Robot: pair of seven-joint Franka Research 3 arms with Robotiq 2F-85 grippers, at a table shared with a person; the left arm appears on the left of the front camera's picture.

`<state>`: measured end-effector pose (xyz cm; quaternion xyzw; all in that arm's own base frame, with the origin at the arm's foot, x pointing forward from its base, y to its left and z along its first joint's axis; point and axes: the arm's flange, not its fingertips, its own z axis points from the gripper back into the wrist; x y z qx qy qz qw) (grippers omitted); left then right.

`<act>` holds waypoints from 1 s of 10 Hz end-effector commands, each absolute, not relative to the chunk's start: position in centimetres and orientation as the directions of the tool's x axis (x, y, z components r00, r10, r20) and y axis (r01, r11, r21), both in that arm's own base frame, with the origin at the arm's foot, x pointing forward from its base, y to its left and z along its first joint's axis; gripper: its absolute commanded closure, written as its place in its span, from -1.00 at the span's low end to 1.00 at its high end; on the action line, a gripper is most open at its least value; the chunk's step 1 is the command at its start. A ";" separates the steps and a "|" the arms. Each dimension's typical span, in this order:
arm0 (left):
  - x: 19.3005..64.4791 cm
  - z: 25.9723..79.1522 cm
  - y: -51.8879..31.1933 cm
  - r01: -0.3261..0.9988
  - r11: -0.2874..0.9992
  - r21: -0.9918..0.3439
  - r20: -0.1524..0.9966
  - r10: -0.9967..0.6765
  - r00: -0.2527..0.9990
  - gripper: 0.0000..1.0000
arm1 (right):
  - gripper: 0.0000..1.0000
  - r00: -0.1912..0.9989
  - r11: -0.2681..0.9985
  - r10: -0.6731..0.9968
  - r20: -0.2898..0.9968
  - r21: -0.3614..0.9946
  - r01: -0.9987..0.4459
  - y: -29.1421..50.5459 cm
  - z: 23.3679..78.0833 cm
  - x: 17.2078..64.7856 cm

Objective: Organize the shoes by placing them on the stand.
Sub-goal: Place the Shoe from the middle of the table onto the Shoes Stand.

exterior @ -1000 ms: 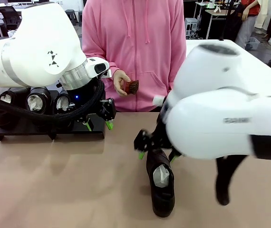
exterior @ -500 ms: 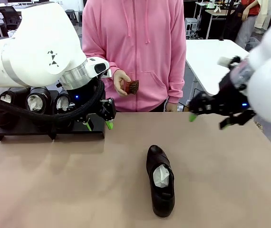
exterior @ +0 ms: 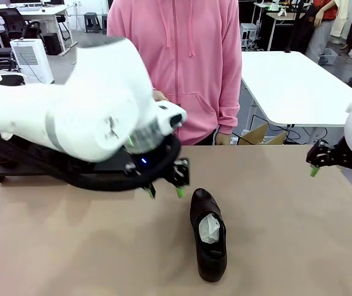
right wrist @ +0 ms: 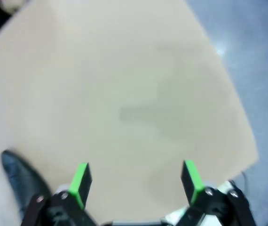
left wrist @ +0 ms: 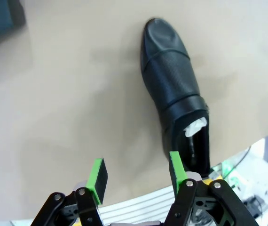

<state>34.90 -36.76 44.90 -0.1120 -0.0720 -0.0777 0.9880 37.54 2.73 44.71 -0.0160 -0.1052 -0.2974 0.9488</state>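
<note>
Black shoe (left wrist: 174, 89) on table (left wrist: 68, 103), beyond empty, parted fingers (left wrist: 97, 173).

White table (exterior: 287, 77) beyond, grey floor.

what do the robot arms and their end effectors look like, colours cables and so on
Both arms have glossy white rounded shells. The left arm has a silver wrist ring, a small blue light and a thick black cable looping beneath it. The left end effector and right end effector are black, with two fingers tipped in green pads.
</note>
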 end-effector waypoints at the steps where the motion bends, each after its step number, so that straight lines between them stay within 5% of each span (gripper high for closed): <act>1: 33.2 44.3 -38.3 0.047 0.993 -0.104 0.205 -0.025 0.978 -0.38 | -1.00 0.835 0.862 -0.504 0.221 0.058 0.504 3.6 45.4 37.5; 10: 31.1 40.1 -42.9 0.051 0.985 -0.166 0.086 -0.037 0.996 -0.38 | -1.00 0.835 0.862 -0.504 0.221 0.058 0.504 3.6 45.4 37.5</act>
